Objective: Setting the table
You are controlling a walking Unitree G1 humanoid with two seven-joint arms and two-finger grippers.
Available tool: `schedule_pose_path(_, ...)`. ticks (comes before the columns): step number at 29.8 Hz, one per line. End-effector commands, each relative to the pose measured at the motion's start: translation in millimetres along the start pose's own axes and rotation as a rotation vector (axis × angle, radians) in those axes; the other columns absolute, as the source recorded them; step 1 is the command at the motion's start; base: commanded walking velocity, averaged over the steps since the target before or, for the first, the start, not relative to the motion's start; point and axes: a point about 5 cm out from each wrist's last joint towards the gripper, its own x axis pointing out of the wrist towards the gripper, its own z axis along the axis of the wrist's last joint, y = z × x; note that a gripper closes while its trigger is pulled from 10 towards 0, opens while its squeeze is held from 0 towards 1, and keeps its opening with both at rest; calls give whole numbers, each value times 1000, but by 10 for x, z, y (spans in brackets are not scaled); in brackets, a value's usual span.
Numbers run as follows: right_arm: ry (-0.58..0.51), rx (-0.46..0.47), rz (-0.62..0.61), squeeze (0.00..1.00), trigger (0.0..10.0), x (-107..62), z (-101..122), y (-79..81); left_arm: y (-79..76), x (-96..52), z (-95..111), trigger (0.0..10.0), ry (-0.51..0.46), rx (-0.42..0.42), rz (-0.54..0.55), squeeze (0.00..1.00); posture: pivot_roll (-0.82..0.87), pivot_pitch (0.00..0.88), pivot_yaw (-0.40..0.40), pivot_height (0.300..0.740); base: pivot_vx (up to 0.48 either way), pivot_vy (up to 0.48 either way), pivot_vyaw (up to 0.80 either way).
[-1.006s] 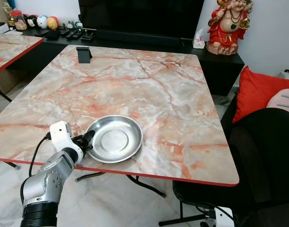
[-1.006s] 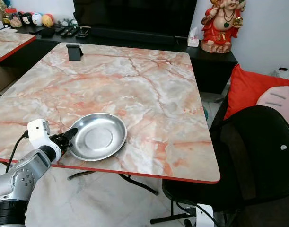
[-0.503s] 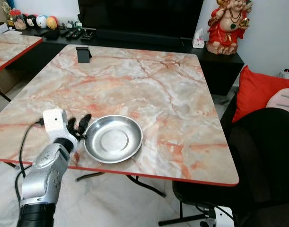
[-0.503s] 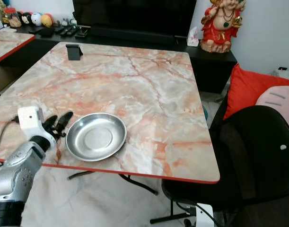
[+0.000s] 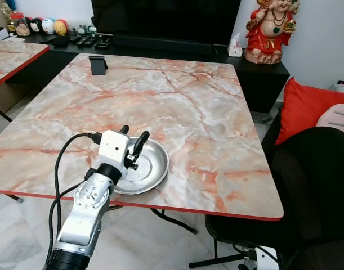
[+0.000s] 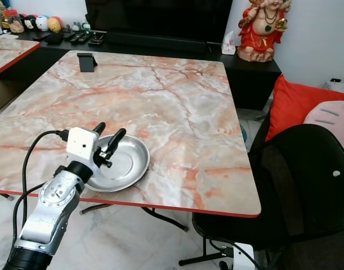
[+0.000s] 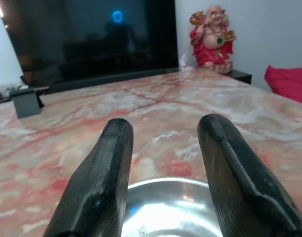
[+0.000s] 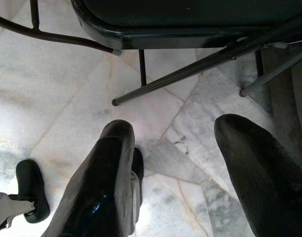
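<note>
The table setting is standing at an early stage, judging by what is laid out: one round steel dish (image 5: 139,165) is resting flat on the marble table (image 5: 194,107), near its front edge and toward the robot's left corner, and no cutlery, cup or further plate is accompanying it. The left gripper (image 5: 132,145) is hovering above the dish's near-left rim, its two black fingers spread apart with nothing between them and no contact with the metal; the left wrist view is looking over the dish (image 7: 170,207) toward the far end of the table. The right gripper (image 8: 170,168) is hanging idle beside the robot with its fingers parted, pointing down at the marble floor (image 8: 52,89) and the legs of a black chair (image 8: 190,29). What is left appears to be most of the place setting. By count: one steel dish, one small dark stand (image 5: 98,64) at the table's far edge, two marble tables including the second table (image 5: 14,53) at the robot's left, one black chair (image 5: 312,169) at the right side, one red cushion (image 5: 307,107), one red figurine (image 5: 268,31) on the dark sideboard (image 5: 177,48).
</note>
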Motion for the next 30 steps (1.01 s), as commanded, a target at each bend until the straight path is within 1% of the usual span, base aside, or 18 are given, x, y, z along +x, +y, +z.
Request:
schedule_pose_path(1, -3, 5, -9, 0, 10000, -6, -17, -12, 23, 4, -2, 10000, -6, 27, 15, 0, 91, 0, -47, 740, 0, 0, 0)
schedule_pose_path(2, -6, -6, -12, 0, 10000, -8, -18, -16, 17, -2, -15, 10000, -6, 36, 24, 0, 87, 0, -42, 740, 0, 0, 0)
schedule_pose_path(5, -8, -4, -14, 0, 10000, -10, -23, -16, 14, 7, -15, 10000, -15, 12, 45, 0, 82, 0, -36, 740, 0, 0, 0)
schedule_pose_path(6, -6, 1, -16, 0, 10000, -11, -32, -11, -6, 30, -26, 10000, -15, -7, 44, 0, 77, 0, -29, 740, 0, 0, 0)
schedule_pose_path(8, -6, 0, -17, 0, 10000, -11, -33, -5, -26, 56, -24, 10000, -20, -1, 32, 0, 74, 0, -24, 740, 0, 0, 0)
schedule_pose_path(15, -10, 6, -16, 0, 10000, -9, -36, 25, 0, 115, 3, 10000, -37, -13, 47, 0, 69, 0, -13, 740, 0, 0, 0)
schedule_pose_path(30, -10, 4, -15, 0, 10000, -7, -25, 17, 55, 112, -6, 10000, -34, -2, 68, 0, 82, 0, -25, 740, 0, 292, 0)
